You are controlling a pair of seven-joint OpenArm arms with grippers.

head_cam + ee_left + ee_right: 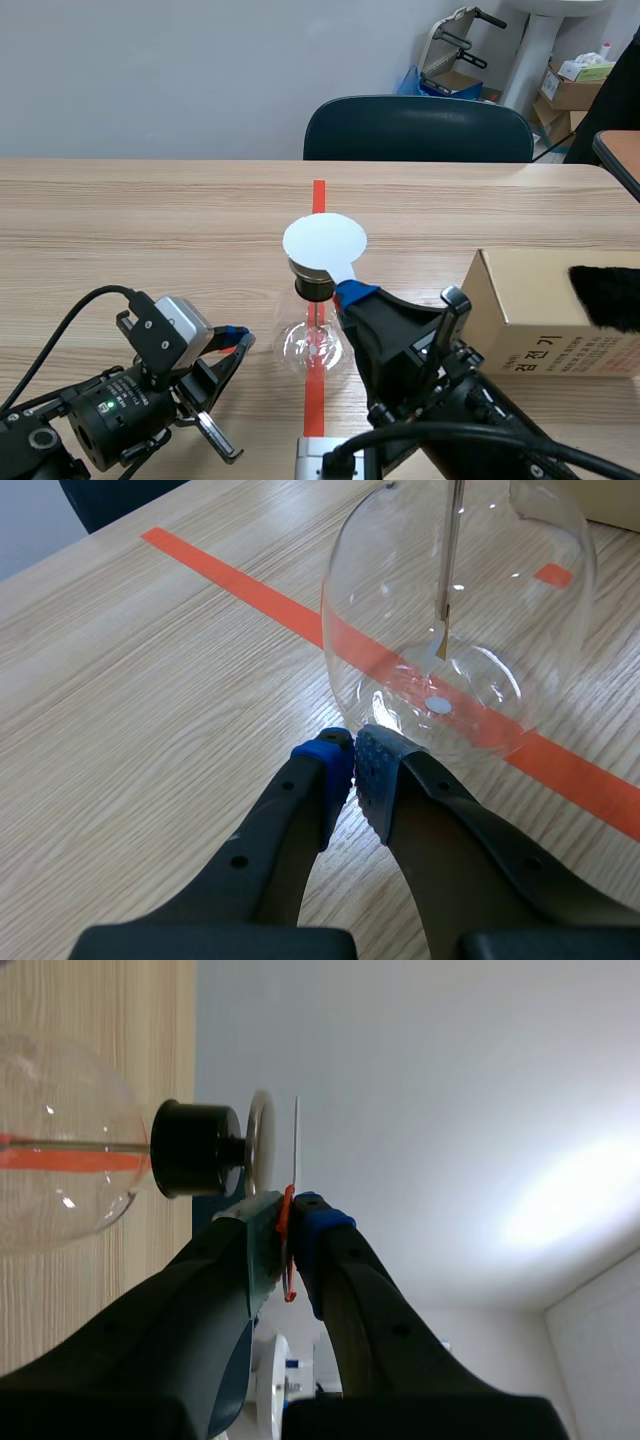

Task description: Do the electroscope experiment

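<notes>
The electroscope is a clear glass flask (313, 345) on the red tape line, with a black stopper (312, 285). A white round plate (325, 240) lies flat just over its top, and my right gripper (352, 293) is shut on the plate's tab. The right wrist view shows this gripper (292, 1205) pinching the thin plate (297, 1140) edge-on, close to the metal disc (258, 1145) on the stopper (195, 1148). My left gripper (355, 755) is shut on nothing, its tips low at the flask's (460, 610) base. A rod with foil leaves (445, 630) hangs inside.
A cardboard box (550, 315) stands at the right with a black furry piece (605, 297) on its top. A dark chair (418, 130) is behind the table's far edge. Bare wood lies to the left of the tape line (250, 590).
</notes>
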